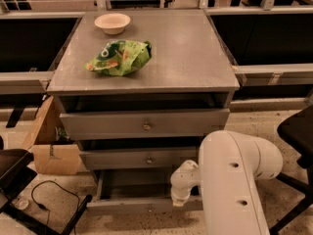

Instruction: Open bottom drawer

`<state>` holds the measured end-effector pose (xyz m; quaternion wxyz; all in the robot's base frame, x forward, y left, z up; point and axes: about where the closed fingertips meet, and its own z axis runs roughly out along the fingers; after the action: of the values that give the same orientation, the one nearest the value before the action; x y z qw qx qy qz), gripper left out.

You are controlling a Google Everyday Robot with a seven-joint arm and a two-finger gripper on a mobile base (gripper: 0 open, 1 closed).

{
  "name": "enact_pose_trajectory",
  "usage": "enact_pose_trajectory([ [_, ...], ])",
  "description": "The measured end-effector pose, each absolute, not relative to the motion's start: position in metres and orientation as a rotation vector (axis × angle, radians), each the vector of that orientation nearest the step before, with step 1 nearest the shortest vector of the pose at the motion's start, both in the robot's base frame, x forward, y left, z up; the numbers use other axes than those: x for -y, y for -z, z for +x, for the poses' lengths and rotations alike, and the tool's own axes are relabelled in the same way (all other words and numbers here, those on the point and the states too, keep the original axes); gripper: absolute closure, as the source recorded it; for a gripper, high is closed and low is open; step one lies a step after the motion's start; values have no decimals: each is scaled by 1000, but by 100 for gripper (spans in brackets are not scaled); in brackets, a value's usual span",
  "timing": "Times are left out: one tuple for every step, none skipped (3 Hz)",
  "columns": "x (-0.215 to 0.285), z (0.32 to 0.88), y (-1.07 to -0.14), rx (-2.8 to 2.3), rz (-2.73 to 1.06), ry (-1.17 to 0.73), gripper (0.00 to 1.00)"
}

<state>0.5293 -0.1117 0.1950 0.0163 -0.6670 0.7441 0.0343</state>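
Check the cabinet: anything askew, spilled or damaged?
Nothing stands out. The bottom drawer sits pulled out and straight, with the gripper at its front edge. The green bag and bowl rest intact on the cabinet top.

I can read no text, number or sign. The green bag (120,58) near the left edge of the tabletop (195,53) carries printing, not legible. The pincer (179,199), at the bottom drawer (132,204) front, shows no readable label.

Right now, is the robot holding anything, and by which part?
No, nothing. The gripper hangs at the front of the bottom drawer, empty.
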Motion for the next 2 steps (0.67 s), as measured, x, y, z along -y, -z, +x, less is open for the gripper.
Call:
enact_pose_trajectory([
  [112,529,-195,-2314,-2074,-107,61],
  [112,529,-195,-2314,-2074,-107,37],
])
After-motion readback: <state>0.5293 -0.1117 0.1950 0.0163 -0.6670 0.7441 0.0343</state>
